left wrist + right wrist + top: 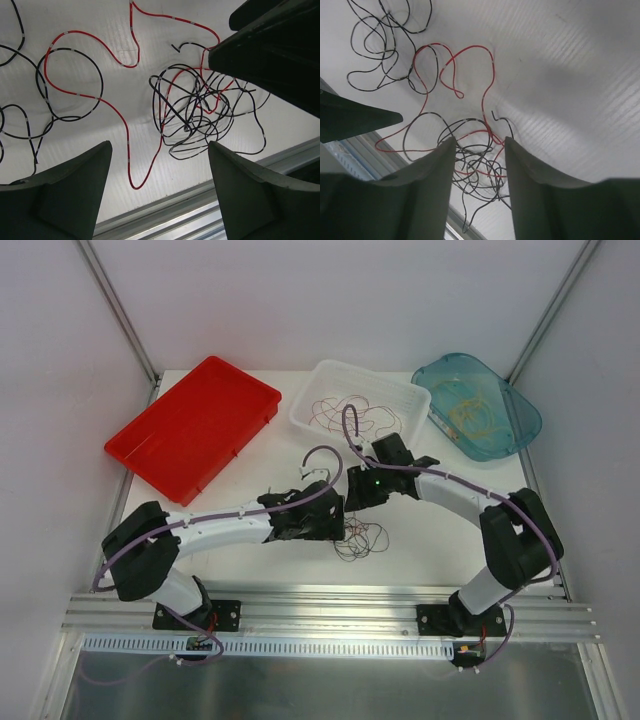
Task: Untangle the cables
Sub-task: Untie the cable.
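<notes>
**A:** Where's the mess rn?

**B:** The cables [360,538] lie loose on the desk [440,540], mid, close to the front edge, at 6 o'clock from the white bin [308,400]. Both arms meet right over them.

**A:** Left side?

**B:** L end effector [159,144] hangs over the desk, fingers wide apart, nothing held. The black knot [192,112] sits at its 1 o'clock. The red cable [128,150] runs out of the knot, loops btwn the fingers, then off toward 10 o'clock.

**A:** And the right?

**B:** R end effector [479,142] is open too, w/ a narrower gap. Its fingers straddle the knot and strands pass btwn them, but there's clear space either side, so no pinch.

**A:** Rest of the desk?

**B:** Red tray [190,430] at 10 o'clock. White bin at 12 w/ more thin loops inside. Teal tub [525,415] at 2, w/ yellowish wires [470,410] in it.
</notes>
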Robot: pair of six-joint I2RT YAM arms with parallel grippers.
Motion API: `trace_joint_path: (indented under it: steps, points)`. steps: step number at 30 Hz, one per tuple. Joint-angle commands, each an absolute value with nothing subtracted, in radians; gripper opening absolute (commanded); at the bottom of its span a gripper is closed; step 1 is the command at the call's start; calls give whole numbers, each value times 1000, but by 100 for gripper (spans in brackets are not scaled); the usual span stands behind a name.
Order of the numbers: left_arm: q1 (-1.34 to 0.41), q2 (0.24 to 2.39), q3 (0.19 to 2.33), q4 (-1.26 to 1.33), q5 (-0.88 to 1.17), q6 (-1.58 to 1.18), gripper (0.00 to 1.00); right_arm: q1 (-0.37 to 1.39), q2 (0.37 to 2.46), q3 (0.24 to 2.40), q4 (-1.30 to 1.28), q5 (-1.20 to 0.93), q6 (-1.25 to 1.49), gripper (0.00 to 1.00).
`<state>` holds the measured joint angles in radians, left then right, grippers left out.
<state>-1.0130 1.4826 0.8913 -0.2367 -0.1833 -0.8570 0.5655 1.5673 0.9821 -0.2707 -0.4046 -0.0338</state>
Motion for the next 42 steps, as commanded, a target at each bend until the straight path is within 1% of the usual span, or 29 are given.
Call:
trace_joint_path:
  steps: [1,2,3,5,6,9,10,12,14,16,19,20,21,24,27,31,37,42]
  points:
    - [-1006,1520,927,-212,-161,-876,78,569,1614,1003,-229,-413,-45,43]
    - [-1005,1540,928,-212,-158,-879,77,569,1618,1000,-229,-402,-44,40]
    - [-1003,1548,930,-207,-153,-880,74,569,1620,996,-224,-400,-44,32]
    - [-1000,1569,928,-206,-155,-882,72,571,1611,993,-221,-403,-44,23]
    - [-996,1575,928,-207,-152,-884,70,572,1605,996,-230,-403,-46,14]
    - [-991,1592,920,-206,-150,-887,65,572,1546,1000,-264,-376,-64,3]
    - [-989,1592,917,-206,-149,-888,60,571,1530,1011,-281,-353,-71,1]
    - [-986,1598,907,-204,-150,-890,56,571,1467,1029,-343,-325,-98,1]
    - [-980,1595,896,-204,-149,-896,48,572,1413,1063,-386,-284,-115,1]
    - [-977,1592,879,-206,-149,-897,45,571,1327,1091,-451,-255,-135,1]
    - [-966,1589,862,-206,-149,-900,35,571,1218,1161,-535,-189,-158,1]
    - [-960,1589,855,-206,-146,-900,31,571,1194,1204,-573,-177,-163,1]
    - [-956,1588,850,-206,-144,-902,29,572,1143,1225,-590,-164,-167,1]
    - [-943,1585,836,-204,-143,-902,26,571,1082,1336,-649,-126,-184,1]
    - [-927,1583,830,-203,-140,-899,23,571,1023,1451,-680,-120,-196,1]
    - [-917,1560,831,-198,-140,-887,22,571,976,1538,-666,-159,-186,1]
    - [-905,1519,838,-195,-135,-862,24,571,940,1644,-585,-164,-183,1]
    - [-888,1486,833,-193,-127,-841,26,572,913,1660,-419,-170,-199,1]
